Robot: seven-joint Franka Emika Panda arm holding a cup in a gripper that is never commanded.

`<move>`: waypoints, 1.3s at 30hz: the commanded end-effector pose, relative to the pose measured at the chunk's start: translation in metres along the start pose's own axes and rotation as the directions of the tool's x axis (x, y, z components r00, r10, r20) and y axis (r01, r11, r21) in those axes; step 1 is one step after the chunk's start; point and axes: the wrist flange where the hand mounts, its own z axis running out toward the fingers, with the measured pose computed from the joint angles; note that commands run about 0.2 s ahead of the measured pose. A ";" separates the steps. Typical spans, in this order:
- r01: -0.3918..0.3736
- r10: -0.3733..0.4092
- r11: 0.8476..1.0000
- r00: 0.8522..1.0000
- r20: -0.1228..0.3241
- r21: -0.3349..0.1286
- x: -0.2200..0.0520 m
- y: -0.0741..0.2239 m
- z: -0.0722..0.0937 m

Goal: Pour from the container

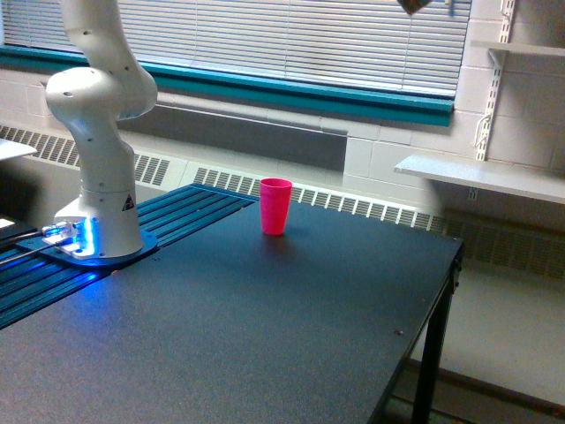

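**Container barely in shot at top edge, pink cup alone on tabletop**

You've got the container [412,5] right at the top edge of the exterior view, approx 1 o'clock from frame centre. Only its lowest bit shows: a small brownish tip against the window blinds [291,35]. It sits high above the tabletop [265,336] and off toward the exterior view's right of the pink cup [274,206], well apart from it. You can't tell its tilt from this sliver.

The gripper is cropped out above the frame, so you can't see whether it's wide, narrow or clamped on anything.

Pink cup stands upright, open end up, at the far part of the tabletop, approx 12 o'clock from the tabletop's middle, near the back edge in front of the radiator grille [353,205].

Robot arm base [97,221] is at approx 9 o'clock from the pink cup, bolted on a blue slatted plate [190,212] w/ a blue light glowing at its foot. The arm's white links go up and out of frame at top left.

Wall shelf [481,179] at 3 o'clock, past the tabletop edge.
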 end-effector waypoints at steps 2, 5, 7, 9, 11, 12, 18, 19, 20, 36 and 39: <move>-0.022 0.022 1.000 1.000 -0.010 -0.003 -0.036 -0.011 -0.032; -0.018 0.018 1.000 1.000 -0.010 -0.016 -0.051 -0.006 -0.038; -0.016 0.016 1.000 1.000 -0.011 -0.023 -0.061 -0.003 -0.042; -0.019 0.019 0.999 1.000 -0.012 -0.028 -0.071 0.002 -0.048; -0.024 0.024 0.999 1.000 -0.006 -0.035 -0.082 0.007 -0.050; -0.026 0.026 0.999 1.000 -0.004 -0.041 -0.087 0.010 -0.050; -0.043 0.044 0.998 0.999 0.015 -0.056 -0.121 0.025 -0.056; -0.044 0.045 0.997 0.999 0.020 -0.056 -0.127 0.025 -0.056; -0.046 0.048 0.997 0.998 0.027 -0.057 -0.133 0.027 -0.054; 0.009 0.000 0.997 0.992 0.123 -0.076 -0.226 0.005 -0.007; 0.021 -0.010 0.997 0.991 0.137 -0.080 -0.243 -0.001 -0.003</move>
